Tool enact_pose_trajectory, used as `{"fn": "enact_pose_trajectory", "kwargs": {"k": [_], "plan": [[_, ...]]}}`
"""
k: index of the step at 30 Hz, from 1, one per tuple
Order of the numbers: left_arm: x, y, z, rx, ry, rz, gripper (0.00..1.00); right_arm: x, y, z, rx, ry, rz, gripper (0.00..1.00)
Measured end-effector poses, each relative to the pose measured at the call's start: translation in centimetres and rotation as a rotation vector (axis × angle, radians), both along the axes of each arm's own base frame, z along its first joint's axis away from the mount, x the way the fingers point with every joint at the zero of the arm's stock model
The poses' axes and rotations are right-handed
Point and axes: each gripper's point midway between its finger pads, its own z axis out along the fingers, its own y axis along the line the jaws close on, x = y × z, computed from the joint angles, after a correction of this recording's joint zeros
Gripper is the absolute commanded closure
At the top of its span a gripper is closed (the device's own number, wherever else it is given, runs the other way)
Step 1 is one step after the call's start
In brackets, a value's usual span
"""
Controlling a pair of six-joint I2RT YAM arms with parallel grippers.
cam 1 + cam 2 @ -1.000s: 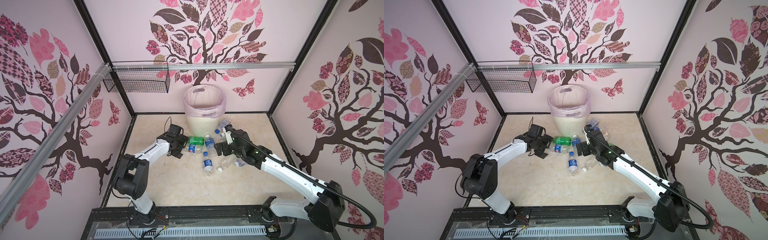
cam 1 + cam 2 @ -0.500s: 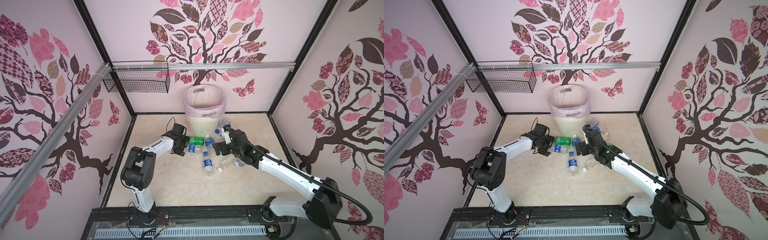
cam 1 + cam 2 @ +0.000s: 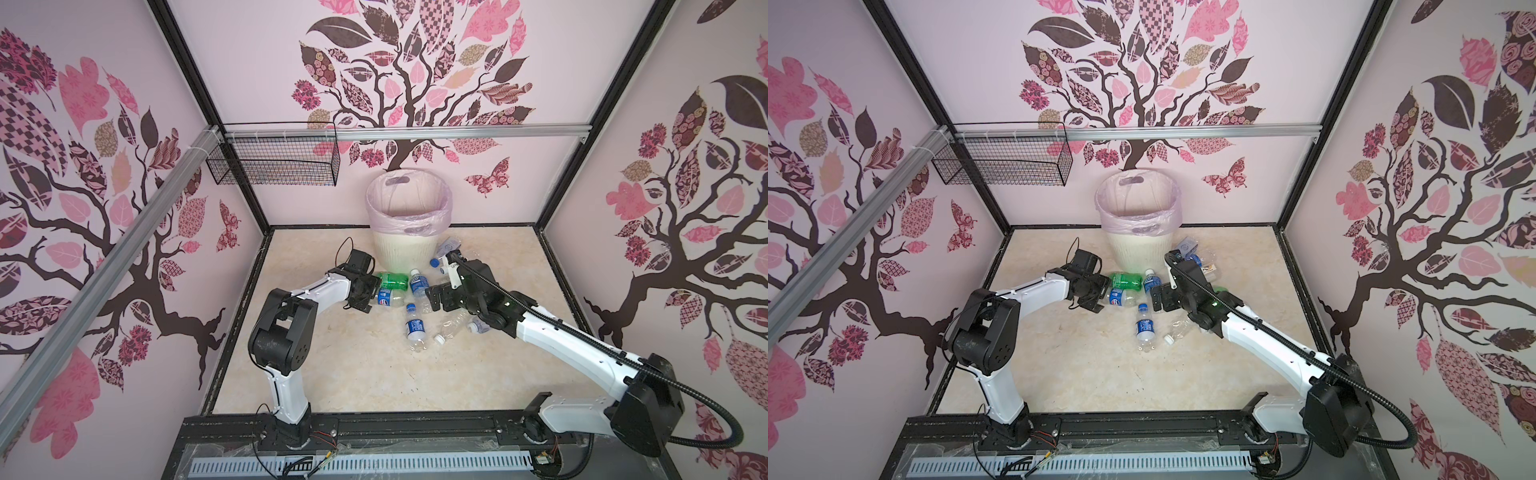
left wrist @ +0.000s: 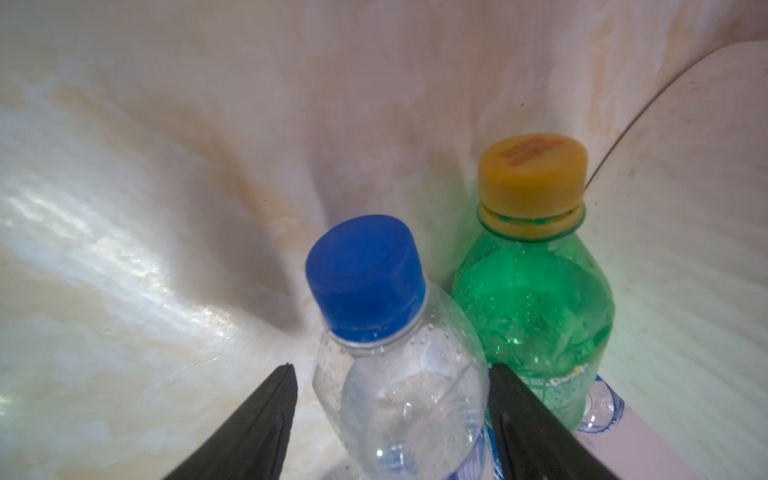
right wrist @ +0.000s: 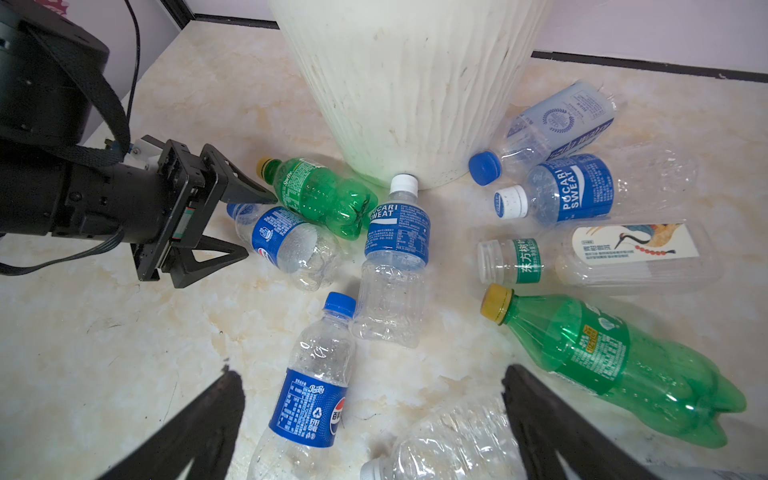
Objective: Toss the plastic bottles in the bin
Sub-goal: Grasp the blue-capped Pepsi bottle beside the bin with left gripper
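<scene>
The cream ribbed bin (image 3: 405,249) (image 3: 1138,253) with its pink bag stands at the back middle. Several plastic bottles lie on the floor in front of it. My left gripper (image 3: 373,293) (image 3: 1103,294) (image 4: 392,370) straddles the neck end of a clear blue-capped Pepsi bottle (image 4: 399,374) (image 5: 286,241). One finger touches it and a small gap shows at the other. A green Sprite bottle (image 4: 532,299) (image 3: 392,280) lies against it. My right gripper (image 5: 368,372) (image 3: 432,297) hangs open above another blue-labelled bottle (image 5: 316,395) and a crumpled clear one (image 5: 449,440).
A Pocari bottle (image 5: 397,249), a larger green bottle (image 5: 615,357) and several clear ones lie right of the bin's foot. A black wire basket (image 3: 274,166) hangs on the back wall at the left. Black frame rails border the floor.
My left gripper has lowered onto the bottles by the bin, and its jaws have narrowed round the blue-capped bottle. The right arm has barely shifted.
</scene>
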Motion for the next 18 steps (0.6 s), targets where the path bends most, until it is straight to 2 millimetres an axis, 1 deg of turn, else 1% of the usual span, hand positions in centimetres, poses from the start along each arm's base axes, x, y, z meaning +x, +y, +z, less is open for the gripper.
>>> {"fn": "enact_pose_trajectory", "kwargs": {"k": [4, 8, 14, 18], "plan": [[-0.3, 0.0, -0.6, 0.008, 0.009, -0.01, 0.25, -0.2, -0.1, -0.7, -0.008, 0.01, 0.0, 0.0], [-0.7, 0.1, -1.4, 0.02, 0.025, -0.02, 0.31, -0.4, -0.3, -1.4, -0.017, 0.022, 0.0, 0.01], [-0.9, 0.0, -1.5, 0.02, 0.013, -0.03, 0.36, -0.5, -0.3, -1.6, -0.019, 0.025, 0.0, 0.0], [-1.6, 0.4, -1.5, 0.032, 0.004, -0.044, 0.41, -0.5, -0.3, -1.6, -0.015, 0.028, 0.0, 0.01]]}}
